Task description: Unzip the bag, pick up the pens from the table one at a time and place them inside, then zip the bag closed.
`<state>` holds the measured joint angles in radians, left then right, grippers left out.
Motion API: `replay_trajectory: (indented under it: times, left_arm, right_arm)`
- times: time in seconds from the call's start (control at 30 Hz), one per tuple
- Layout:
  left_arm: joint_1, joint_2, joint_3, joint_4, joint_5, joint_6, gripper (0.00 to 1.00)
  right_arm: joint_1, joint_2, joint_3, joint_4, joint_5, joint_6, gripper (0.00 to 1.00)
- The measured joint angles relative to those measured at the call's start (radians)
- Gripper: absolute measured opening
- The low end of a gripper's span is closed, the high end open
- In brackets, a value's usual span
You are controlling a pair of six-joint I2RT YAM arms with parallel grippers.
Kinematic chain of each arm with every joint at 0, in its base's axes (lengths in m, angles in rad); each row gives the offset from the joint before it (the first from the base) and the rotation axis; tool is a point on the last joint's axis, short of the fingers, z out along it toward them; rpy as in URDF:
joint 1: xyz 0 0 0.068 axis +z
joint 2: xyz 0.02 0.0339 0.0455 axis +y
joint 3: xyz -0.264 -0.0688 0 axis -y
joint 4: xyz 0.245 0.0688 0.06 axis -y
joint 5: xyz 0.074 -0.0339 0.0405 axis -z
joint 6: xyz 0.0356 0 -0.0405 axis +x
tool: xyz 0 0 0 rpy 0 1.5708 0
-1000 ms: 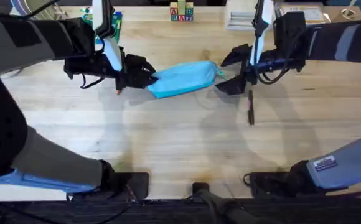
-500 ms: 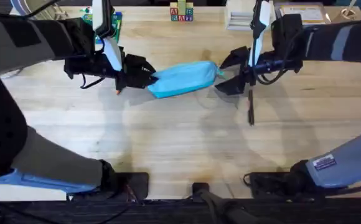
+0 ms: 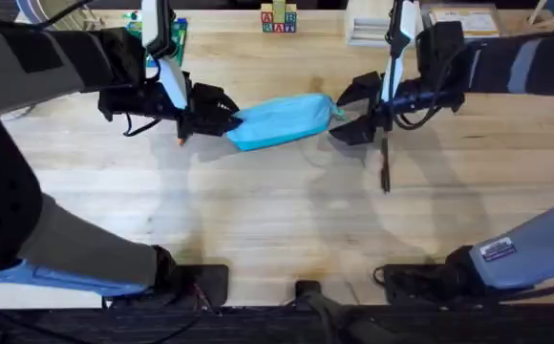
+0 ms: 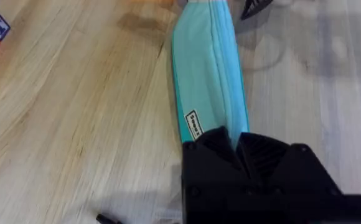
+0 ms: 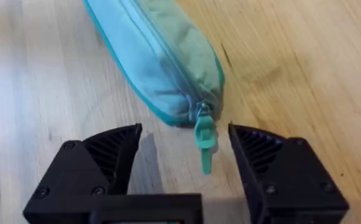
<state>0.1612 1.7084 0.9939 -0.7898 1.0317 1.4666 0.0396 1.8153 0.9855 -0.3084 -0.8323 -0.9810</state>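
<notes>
Right now the bag (image 3: 282, 120) lies lengthwise between the arms; left gripper (image 4: 238, 144) clamps one end; pull tab (image 5: 204, 144) hangs between the spread fingers of the right gripper (image 5: 187, 149).

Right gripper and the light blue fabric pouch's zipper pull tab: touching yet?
Apart. In the right wrist view the right gripper is open, and the pull tab hangs between its fingers with bare table showing on both sides.
</notes>
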Motion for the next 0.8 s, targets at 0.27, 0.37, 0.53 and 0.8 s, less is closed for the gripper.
replay_trajectory:
  times: [0.27, 0.37, 0.53, 0.8]
  left_arm:
    - [0.000, 0.000, 0.000, 0.000, 0.000, 0.000, 0.042]
    - [0.000, 0.000, 0.000, -0.001, 0.000, 0.000, 0.042]
    - [0.000, 0.000, 0.000, -0.003, 0.000, 0.000, 0.042]
    - [0.000, 0.000, 0.000, -0.003, 0.000, 0.000, 0.042]
  right_arm:
    - [0.011, 0.000, 0.000, 0.000, -0.013, 0.000, 0.796]
    - [0.012, 0.000, 0.000, 0.000, -0.014, 0.000, 0.769]
    - [0.012, 0.000, 0.000, 0.000, -0.015, 0.000, 0.707]
    - [0.009, 0.000, 0.001, 0.004, -0.011, -0.004, 0.057]
